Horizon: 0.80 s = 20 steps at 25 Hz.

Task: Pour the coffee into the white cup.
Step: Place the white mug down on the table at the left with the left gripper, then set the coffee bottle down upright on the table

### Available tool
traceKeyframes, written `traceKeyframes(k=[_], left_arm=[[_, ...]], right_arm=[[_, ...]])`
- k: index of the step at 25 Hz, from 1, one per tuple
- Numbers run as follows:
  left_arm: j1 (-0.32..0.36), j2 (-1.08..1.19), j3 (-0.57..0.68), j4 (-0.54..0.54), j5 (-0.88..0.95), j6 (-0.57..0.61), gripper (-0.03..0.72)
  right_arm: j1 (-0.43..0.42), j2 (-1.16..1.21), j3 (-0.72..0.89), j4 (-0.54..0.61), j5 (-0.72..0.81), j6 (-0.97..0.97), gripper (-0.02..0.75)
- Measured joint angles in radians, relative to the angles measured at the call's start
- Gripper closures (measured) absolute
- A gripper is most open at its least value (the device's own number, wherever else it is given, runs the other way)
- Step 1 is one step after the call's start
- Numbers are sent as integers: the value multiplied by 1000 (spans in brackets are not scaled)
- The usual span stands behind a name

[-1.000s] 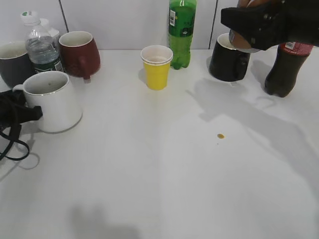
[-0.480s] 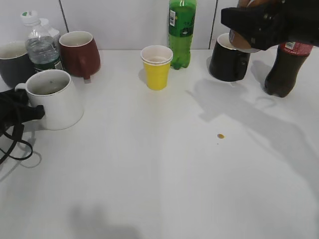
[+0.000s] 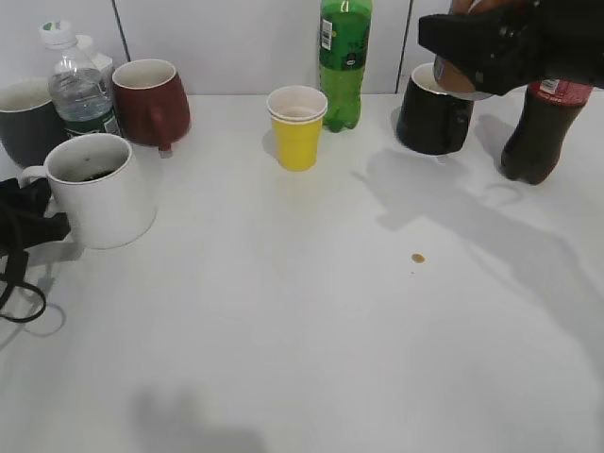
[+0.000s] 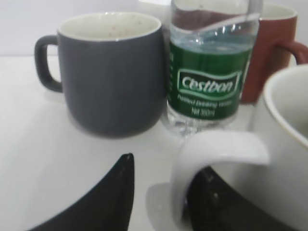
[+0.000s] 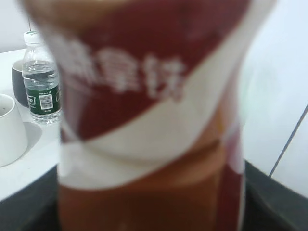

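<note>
The white cup (image 3: 104,203) stands at the left of the table, with something dark at its bottom. My left gripper (image 3: 33,222) is at its handle (image 4: 211,149). In the left wrist view (image 4: 166,166) one finger is inside the handle loop. The other is outside, with a gap of table between it and the handle, so the jaws are open. My right gripper (image 3: 491,47) is shut on the coffee bottle (image 3: 460,77) and holds it in the air above the black mug (image 3: 432,118). The bottle (image 5: 149,120) fills the right wrist view with its swirl label and brown liquid.
A grey mug (image 3: 24,118), a water bottle (image 3: 80,90) and a maroon mug (image 3: 151,99) stand behind the white cup. A yellow paper cup (image 3: 297,127) and a green bottle (image 3: 344,61) are at the back middle, and a cola bottle (image 3: 543,132) at the back right. A brown drop (image 3: 417,258) lies on the table.
The white cup shifted slightly and now stands a little further left, its handle lower. My left gripper moved down and left. The right arm and the bottle have not moved.
</note>
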Motion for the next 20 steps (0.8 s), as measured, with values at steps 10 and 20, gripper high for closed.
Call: traceKeyframes(k=[10, 20], left_arm=[[0, -83, 80, 35, 9, -6, 402], [-1, -232, 158, 170, 16, -19, 373]], right_arm=[[0, 0, 0, 2, 0, 0, 211], [0, 0, 0, 44, 102, 0, 211]])
